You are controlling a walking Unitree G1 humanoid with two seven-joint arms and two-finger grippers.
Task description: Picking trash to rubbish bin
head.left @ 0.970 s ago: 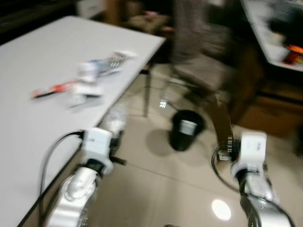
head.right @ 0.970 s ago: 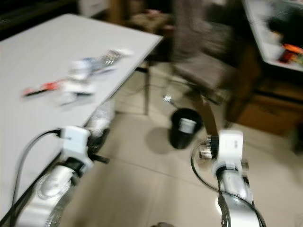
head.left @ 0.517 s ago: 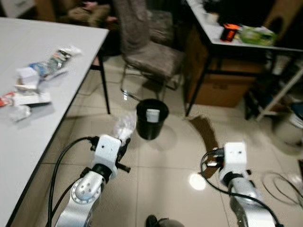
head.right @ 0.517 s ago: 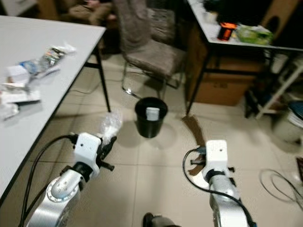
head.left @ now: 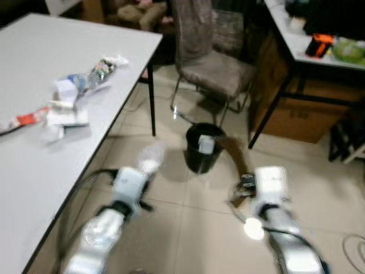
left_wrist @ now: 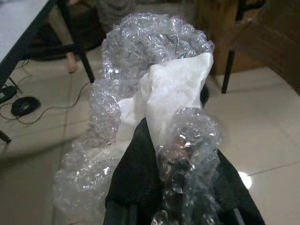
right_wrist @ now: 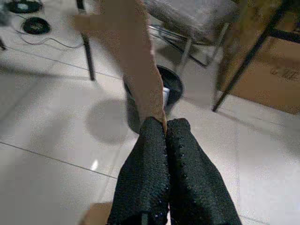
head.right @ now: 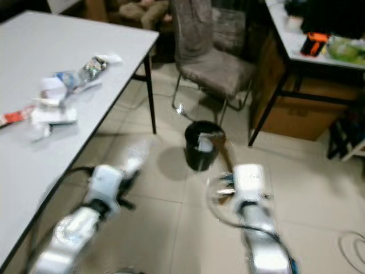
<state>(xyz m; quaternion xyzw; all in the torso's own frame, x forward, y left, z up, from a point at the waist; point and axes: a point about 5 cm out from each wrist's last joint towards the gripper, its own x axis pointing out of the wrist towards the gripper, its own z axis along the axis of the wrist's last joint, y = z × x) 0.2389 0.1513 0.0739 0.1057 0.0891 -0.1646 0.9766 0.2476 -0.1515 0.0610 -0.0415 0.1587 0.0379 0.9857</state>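
The left gripper is closed on a wad of bubble wrap with a white sheet tucked into it; the left wrist view shows the black fingers half buried in the clear bubbles, while from the head the same wad is only a pale blur above the floor, left of the bin. The right gripper has its fingers pressed together on the end of a brown cardboard strip; the right wrist view shows the strip reaching toward the black rubbish bin beyond it, and in the head view it stands as a brown band just right of the bin. The bin holds something white. More trash lies on the white surface at far left: crumpled wrappers, white scraps and a red-tipped piece. A chair stands behind the bin, with a cardboard box under a desk to the right. No writing is legible on anything.
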